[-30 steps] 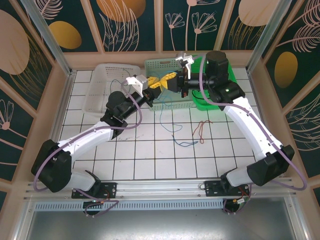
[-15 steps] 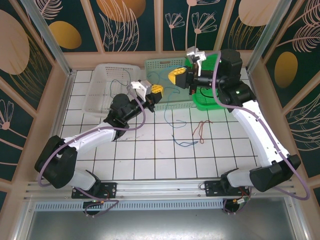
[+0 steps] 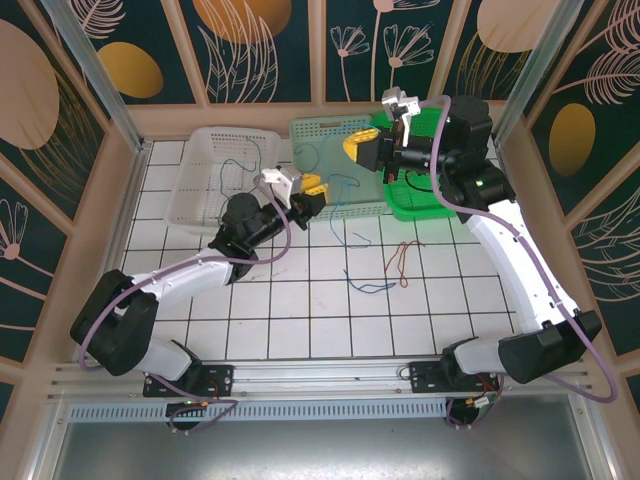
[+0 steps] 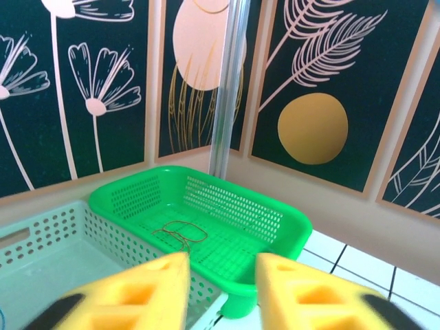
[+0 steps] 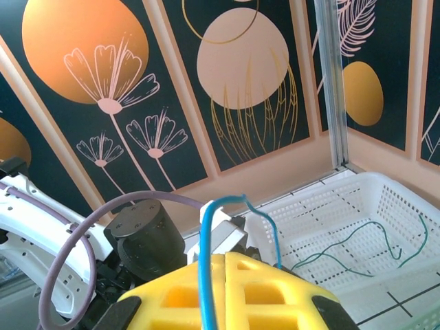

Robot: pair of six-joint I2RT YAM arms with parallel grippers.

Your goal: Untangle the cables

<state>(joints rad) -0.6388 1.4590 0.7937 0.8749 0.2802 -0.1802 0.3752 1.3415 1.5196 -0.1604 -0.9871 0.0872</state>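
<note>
My right gripper [image 3: 358, 150] hangs above the pale mint basket [image 3: 315, 128], shut on a blue cable [image 5: 204, 261] that loops up over its yellow fingers [image 5: 275, 295]. My left gripper [image 3: 312, 186] is just below and left of it, at the mint basket's front edge, open with nothing between its fingers [image 4: 130, 289]. A green cable [image 3: 237, 163] lies in the white basket [image 3: 195, 190]. A thin reddish cable [image 4: 182, 232] lies coiled in the bright green basket [image 4: 289, 220]. On the tiles lie a blue cable [image 3: 368, 287] and a red one [image 3: 403, 258].
The three baskets stand in a row along the back wall, the white one left, the green basket [image 3: 420, 208] right. Thin blue strands [image 3: 332, 222] trail from the mint basket's front onto the tiles. The left arm's wrist [image 5: 144, 234] is close below the right gripper.
The two grippers, together over the mint basket a second ago, have parted. My right gripper rose and moved right with the blue cable. My left gripper's jaws have opened.
</note>
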